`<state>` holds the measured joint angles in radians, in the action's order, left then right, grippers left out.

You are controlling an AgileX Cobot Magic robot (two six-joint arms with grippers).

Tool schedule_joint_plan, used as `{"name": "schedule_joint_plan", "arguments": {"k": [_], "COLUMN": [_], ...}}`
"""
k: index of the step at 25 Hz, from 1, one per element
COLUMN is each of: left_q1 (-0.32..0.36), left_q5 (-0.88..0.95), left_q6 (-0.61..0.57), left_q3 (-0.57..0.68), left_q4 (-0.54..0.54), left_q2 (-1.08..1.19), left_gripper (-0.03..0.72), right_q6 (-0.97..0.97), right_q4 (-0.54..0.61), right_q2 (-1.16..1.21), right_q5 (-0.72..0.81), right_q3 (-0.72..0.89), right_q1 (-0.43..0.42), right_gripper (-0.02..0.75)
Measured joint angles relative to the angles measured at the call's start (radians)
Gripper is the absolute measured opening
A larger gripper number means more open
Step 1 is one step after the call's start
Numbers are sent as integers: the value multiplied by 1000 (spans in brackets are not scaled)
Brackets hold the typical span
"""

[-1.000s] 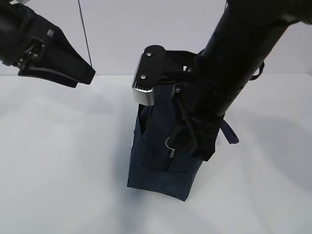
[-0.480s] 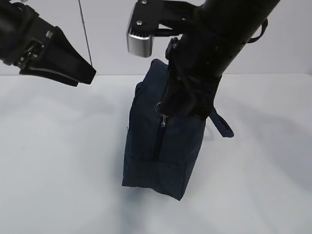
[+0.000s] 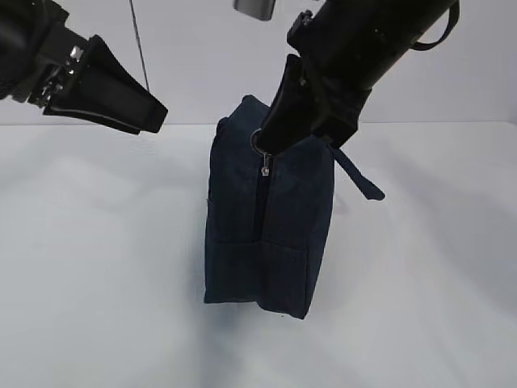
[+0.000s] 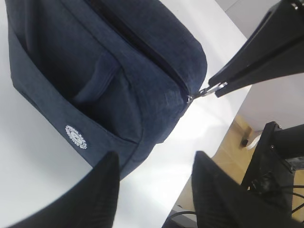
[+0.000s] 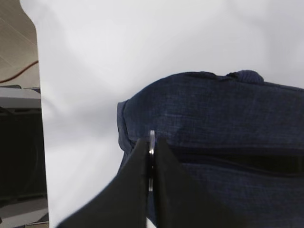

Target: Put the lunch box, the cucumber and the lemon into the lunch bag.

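The right end effector [image 3: 271, 145] is pinched shut on the ring [image 5: 151, 142] of the zipper, at the top end of the bag [image 3: 266, 234]. Its two black fingers [image 5: 137, 190] press flat on both sides of the thin silver ring. The left end effector [image 3: 153, 117] is up in the air, off to the left and well apart from the bag. Its fingers [image 4: 107, 190] are about half open and hold nothing. The bag is dark blue and hangs just above the white bench [image 3: 97, 283], with one narrow end down. The zipper [image 3: 260, 210] runs up the side that faces us and looks closed. A handle [image 3: 359, 182] sticks out on the right side. In the left wrist view, a small white round mark [image 4: 76, 137] shows on the bag's side. The lunch box, cucumber and lemon cannot be seen.
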<state>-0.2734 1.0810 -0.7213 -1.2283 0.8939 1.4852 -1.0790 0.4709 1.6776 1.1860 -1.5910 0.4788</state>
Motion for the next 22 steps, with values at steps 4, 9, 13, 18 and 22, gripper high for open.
{"name": "schedule_joint_plan", "arguments": {"k": [4,9,13,18,22], "left_q1": [0,0,0,0,0], "left_q5": [14,9,-12,-64,-123], "left_q6": [-52,-187,-334,-524,-580], "left_q3": [4,94,187,248,251], "left_q4": [5,84,167,296,332], "left_q2": [4,38,39,39,39], "left_gripper": [362,362,361,361,361], "right_q6": [-23,-38,-42,-44,-44], "right_q4": [47,68,83,139,155], "right_q2": [24,50,52,52,52], "right_q5": [0,-4,-15,-21,-21], "right_q3": [0,0,0,0,0], "right_q1": [-4,-4,-6,-8,-8], "right_gripper": [8,8,8,8,8]}}
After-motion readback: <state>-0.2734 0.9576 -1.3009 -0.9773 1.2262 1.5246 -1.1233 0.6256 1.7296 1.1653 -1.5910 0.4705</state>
